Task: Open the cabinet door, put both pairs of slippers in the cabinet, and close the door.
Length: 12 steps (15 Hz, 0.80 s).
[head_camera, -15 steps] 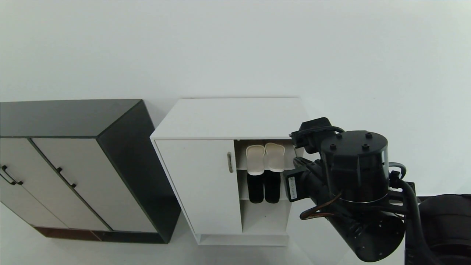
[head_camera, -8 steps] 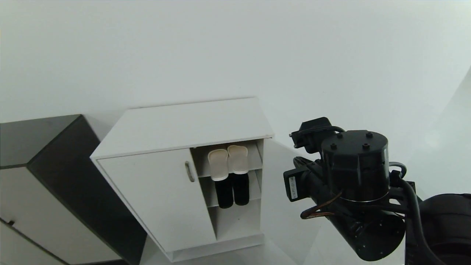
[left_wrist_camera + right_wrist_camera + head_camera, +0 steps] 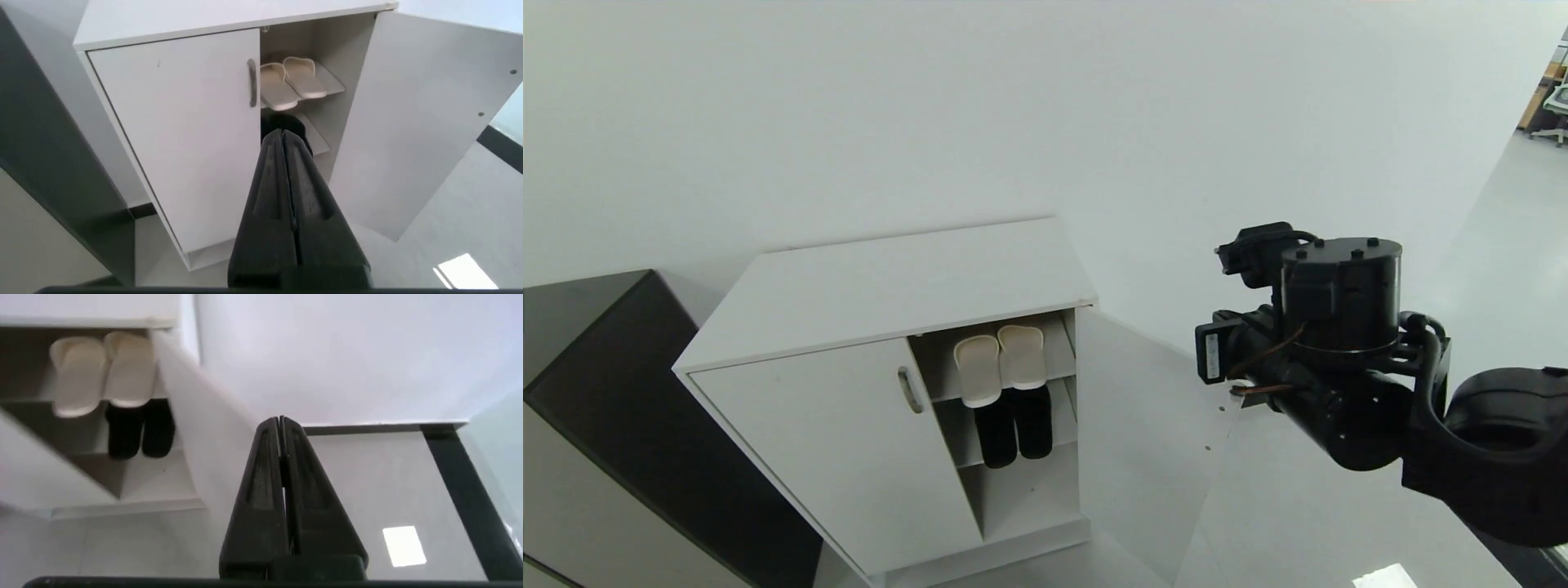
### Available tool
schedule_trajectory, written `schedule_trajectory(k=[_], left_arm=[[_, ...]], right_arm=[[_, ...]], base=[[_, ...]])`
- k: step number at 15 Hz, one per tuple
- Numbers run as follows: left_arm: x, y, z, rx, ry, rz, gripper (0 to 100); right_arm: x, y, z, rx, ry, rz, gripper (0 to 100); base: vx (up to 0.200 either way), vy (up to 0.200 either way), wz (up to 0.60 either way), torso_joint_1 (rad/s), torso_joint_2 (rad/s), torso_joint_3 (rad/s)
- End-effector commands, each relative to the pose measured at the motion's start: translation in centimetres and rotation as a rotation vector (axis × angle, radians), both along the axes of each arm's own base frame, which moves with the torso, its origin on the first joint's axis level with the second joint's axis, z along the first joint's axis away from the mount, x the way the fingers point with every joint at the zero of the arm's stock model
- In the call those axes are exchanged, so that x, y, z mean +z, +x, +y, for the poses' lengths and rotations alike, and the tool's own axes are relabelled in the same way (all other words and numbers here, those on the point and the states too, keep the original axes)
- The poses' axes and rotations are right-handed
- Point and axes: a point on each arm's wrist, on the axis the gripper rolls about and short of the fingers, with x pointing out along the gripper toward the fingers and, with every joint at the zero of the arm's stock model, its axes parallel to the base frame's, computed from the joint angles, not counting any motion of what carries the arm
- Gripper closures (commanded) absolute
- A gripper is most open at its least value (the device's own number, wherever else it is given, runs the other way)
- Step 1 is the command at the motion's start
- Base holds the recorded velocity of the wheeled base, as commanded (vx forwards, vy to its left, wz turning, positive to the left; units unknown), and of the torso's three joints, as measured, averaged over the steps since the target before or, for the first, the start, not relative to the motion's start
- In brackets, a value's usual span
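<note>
The white cabinet (image 3: 890,282) stands against the wall with its right door (image 3: 1143,408) swung open and its left door (image 3: 833,457) shut. A white pair of slippers (image 3: 999,367) lies on the upper shelf, toes sticking out past the edge. A black pair (image 3: 1013,433) lies on the shelf below. My left gripper (image 3: 282,135) is shut and empty, held in front of the cabinet, well back from the shut door's handle (image 3: 252,82). My right gripper (image 3: 280,423) is shut and empty, out to the right of the open door (image 3: 196,433).
A dark cabinet (image 3: 605,392) with pale doors stands directly left of the white one. Open grey floor (image 3: 1307,523) spreads to the right of the open door. My right arm (image 3: 1331,351) hangs over that floor.
The head camera has swung right, so both cabinets sit farther left in the picture. My right arm now shows higher and farther right. Slippers and doors are unchanged.
</note>
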Motion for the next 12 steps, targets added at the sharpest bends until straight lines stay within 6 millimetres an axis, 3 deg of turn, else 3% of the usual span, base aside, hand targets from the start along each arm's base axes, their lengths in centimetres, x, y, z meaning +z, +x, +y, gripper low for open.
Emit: schedule_trajectory(k=[1, 2, 4, 7, 12], left_arm=[[0.0, 0.0, 0.0, 0.0, 0.0, 0.0, 100], [0.0, 0.0, 0.0, 0.0, 0.0, 0.0, 100], [0.0, 0.0, 0.0, 0.0, 0.0, 0.0, 100], [0.0, 0.0, 0.0, 0.0, 0.0, 0.0, 100], [0.0, 0.0, 0.0, 0.0, 0.0, 0.0, 100]], right_arm=[[-0.1, 1.6, -0.9, -0.009, 0.016, -0.001, 100], [-0.2, 2.1, -1.3, -0.01, 0.021, 0.002, 100], [-0.2, 2.6, -1.7, 0.027, 0.057, 0.013, 100], [-1.2, 4.9, -2.5, -0.007, 0.055, 0.032, 100], [-3.7, 9.0, -3.7, -0.038, 0.076, 0.03, 100]], base=[[0.0, 0.0, 0.0, 0.0, 0.0, 0.0], [0.0, 0.0, 0.0, 0.0, 0.0, 0.0], [-0.2, 0.0, 0.0, 0.002, 0.0, 0.005], [-0.2, 0.0, 0.0, 0.004, 0.01, 0.004], [0.0, 0.0, 0.0, 0.0, 0.0, 0.0]])
